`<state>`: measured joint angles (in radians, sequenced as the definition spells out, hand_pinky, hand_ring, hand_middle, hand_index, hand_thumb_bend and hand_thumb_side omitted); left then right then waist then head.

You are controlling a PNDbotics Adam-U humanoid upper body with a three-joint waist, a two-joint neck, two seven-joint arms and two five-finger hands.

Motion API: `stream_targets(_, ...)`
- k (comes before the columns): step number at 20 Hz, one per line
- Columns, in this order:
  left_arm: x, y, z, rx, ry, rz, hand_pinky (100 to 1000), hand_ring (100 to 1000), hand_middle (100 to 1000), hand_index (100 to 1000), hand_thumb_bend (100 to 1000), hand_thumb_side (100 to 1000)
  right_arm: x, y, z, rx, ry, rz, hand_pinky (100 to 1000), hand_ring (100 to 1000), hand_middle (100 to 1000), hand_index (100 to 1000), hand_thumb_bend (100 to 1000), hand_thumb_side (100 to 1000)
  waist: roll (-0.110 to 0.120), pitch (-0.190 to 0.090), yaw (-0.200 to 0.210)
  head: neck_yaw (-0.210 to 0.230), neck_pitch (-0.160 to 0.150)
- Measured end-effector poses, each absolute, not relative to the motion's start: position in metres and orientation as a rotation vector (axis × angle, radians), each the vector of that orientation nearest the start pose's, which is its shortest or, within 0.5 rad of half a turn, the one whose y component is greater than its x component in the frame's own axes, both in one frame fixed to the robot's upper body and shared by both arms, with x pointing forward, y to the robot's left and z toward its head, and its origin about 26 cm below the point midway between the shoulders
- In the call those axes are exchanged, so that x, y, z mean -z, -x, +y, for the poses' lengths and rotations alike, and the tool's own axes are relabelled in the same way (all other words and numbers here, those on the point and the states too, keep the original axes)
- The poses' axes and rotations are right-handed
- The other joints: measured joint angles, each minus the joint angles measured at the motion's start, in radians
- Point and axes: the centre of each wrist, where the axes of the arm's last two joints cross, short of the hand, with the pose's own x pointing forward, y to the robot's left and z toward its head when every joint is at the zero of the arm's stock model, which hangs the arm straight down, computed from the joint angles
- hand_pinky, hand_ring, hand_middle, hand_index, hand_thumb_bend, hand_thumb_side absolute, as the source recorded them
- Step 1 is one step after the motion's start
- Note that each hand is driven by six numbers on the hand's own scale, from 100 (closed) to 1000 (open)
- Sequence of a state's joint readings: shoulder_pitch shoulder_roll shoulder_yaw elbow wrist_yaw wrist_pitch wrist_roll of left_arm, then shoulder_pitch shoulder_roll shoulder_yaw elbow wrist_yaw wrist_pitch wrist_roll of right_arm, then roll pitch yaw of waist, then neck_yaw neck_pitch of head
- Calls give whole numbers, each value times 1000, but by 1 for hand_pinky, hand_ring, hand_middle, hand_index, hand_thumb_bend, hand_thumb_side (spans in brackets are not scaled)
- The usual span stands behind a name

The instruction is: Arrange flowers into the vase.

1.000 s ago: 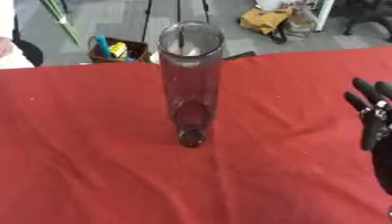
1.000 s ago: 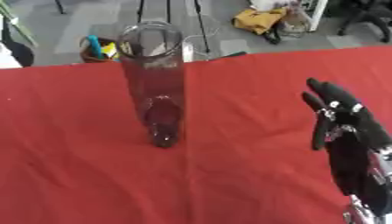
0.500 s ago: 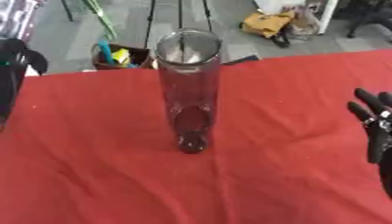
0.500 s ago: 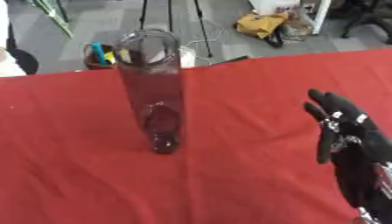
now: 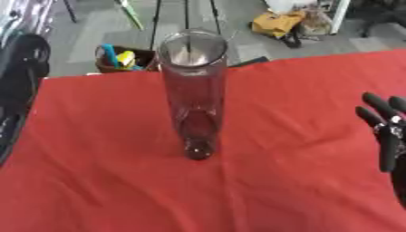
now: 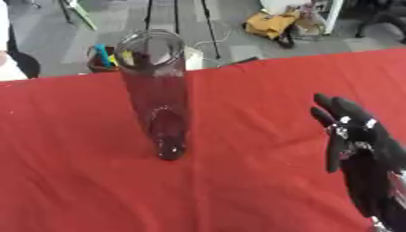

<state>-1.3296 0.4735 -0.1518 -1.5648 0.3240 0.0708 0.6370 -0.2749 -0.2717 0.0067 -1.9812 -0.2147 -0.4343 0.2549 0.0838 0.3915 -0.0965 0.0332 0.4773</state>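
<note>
My right robot hand [image 6: 366, 149] shows at the right edge, black with silver at the joints, raised with its fingers [image 6: 326, 105] straight and pointing up and away from me, holding nothing. The forearm runs down toward the lower right corner. My left robot hand shows at the left edge of the left eye view only.

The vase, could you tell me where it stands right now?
The vase stands upright and empty on the red tablecloth, left of centre in both eye views, well apart from the right hand.

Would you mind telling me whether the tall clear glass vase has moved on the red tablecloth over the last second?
No. The tall clear glass vase stands upright at the same cloth folds; only the camera shifted.
</note>
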Motion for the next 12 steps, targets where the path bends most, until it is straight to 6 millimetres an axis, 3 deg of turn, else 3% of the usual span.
stream_targets(7,-470,-337,155,267,-96,3515,100,100,100,100,100,791,-186,-301,-250,757,380,3496,997,1000,264,932,100,1000,8,14,-13,28,4)
stream_targets(12,-471,-335,149,269,-154,3515,100,100,100,100,100,788,-187,-301,-249,780,390,3489,1000,1000,260,933,100,1000,11,26,-21,34,-13)
